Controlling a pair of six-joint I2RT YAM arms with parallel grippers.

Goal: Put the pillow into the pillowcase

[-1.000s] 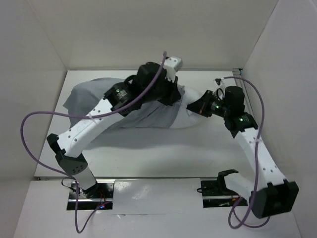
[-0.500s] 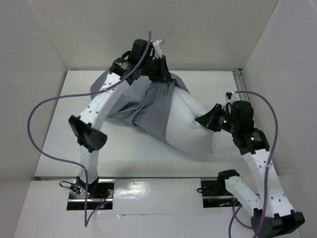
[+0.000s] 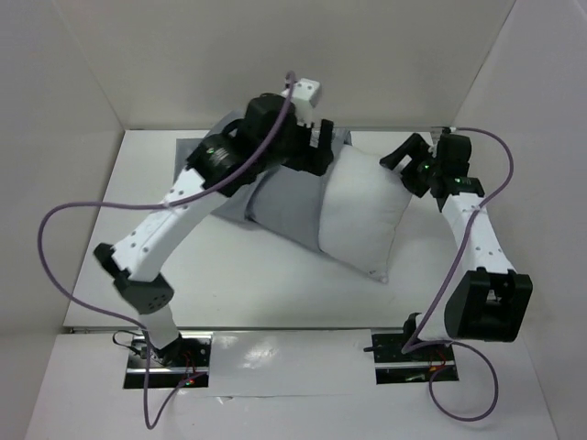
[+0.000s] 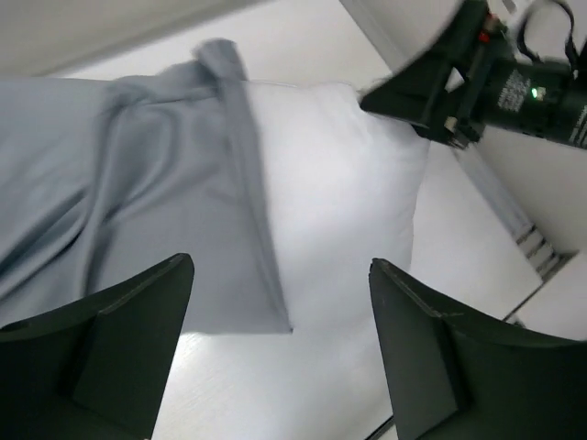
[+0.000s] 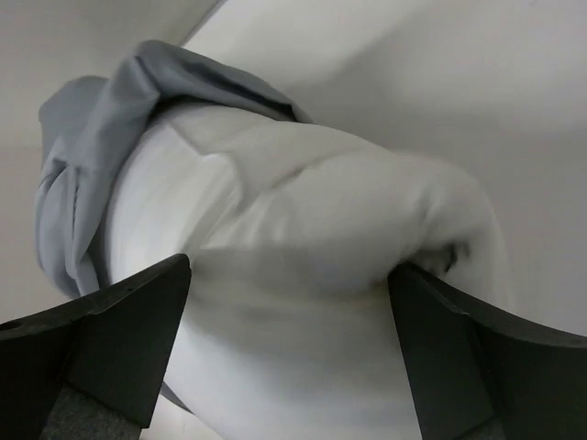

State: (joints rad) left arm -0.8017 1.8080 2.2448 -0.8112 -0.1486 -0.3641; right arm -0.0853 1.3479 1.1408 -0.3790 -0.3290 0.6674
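Left fingers (image 4: 119, 339) stand spread wide with nothing between them, hanging over the pillow (image 3: 359, 215) where the pillowcase (image 3: 275, 194) hem crosses it. Right fingers (image 5: 110, 344) are just as wide apart at the pillow's far right corner. That plump corner fills the gap between them in the wrist view (whether it touches either finger I cannot tell), and they are not closed on it. Lying flat on the table (image 3: 275, 284), the pillow sits slantwise, its near right corner pointing toward the table's near edge. Its left part is inside the pillowcase, whose mouth runs across it as a folded band; its right part is bare white. Slack grey cloth bunches beyond the pillow's left end. White walls (image 3: 55, 183) stand around the pillow on three sides.
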